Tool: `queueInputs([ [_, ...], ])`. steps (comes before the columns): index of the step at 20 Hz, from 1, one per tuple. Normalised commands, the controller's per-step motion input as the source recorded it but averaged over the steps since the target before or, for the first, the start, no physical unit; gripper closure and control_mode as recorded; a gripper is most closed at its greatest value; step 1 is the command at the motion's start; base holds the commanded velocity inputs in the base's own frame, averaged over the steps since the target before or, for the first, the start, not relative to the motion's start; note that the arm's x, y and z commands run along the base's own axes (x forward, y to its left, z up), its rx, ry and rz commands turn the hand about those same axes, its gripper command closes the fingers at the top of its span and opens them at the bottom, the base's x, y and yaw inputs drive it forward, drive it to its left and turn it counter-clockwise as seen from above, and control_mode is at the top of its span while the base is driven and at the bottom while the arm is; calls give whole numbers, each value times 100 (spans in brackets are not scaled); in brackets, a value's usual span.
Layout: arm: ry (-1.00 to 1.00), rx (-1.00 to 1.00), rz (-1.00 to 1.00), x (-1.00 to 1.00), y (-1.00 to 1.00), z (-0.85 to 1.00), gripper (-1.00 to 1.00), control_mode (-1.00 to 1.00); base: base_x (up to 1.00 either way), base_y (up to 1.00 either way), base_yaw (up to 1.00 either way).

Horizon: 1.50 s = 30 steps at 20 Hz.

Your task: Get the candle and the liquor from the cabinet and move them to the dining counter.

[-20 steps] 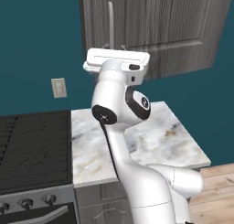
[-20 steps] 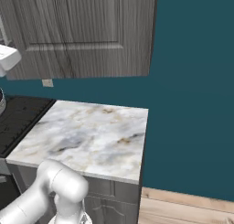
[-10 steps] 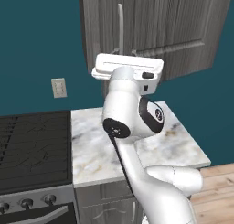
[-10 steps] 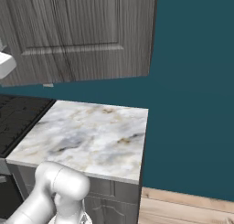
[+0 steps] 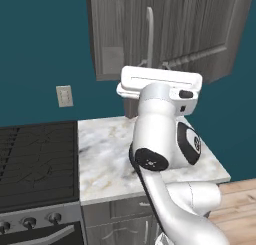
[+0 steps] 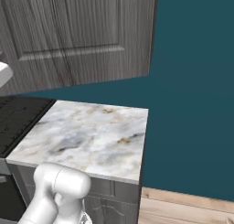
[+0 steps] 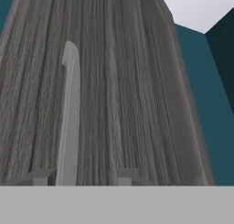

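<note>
Dark grey wood grain covers the cabinet (image 5: pixel 200 29), whose door (image 7: pixel 119 90) is seen swung partly outward in the left base view. The gripper (image 7: pixel 84 176) is raised to the lower end of the door's silver bar handle (image 7: pixel 69 118). In the hand view the handle is seen rising between the two fingertips (image 7: pixel 42 176), close against the left one, with the door panel directly ahead of them. The jaws are parted around the bar; whether they are pressed onto it cannot be told. Below the gripper a small marble worktop (image 5: pixel 107 149) is seen, and a black stove (image 5: pixel 35 159) is set just beside it. A teal wall (image 6: pixel 192 81) is seen behind the cabinet.
</note>
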Motion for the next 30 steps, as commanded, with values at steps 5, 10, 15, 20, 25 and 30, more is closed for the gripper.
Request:
queueInputs([
  [5, 0, 0, -1, -45, -73, 0, 100, -100, 0, 0, 0],
  [10, 1, 0, -2, -44, -88, 0, 100, -100, 0, 0, 0],
  [15, 3, 0, -3, -45, -90, 0, 100, -100, 0, 0, 0],
  [20, 4, 0, -3, -41, -91, 0, 100, -100, 0, 0, 0],
  [25, 1, 0, 0, -39, -97, 0, 100, -100, 0, 0, 0],
  [30, 0, 1, 0, -32, -93, 0, 100, -100, 0, 0, 0],
])
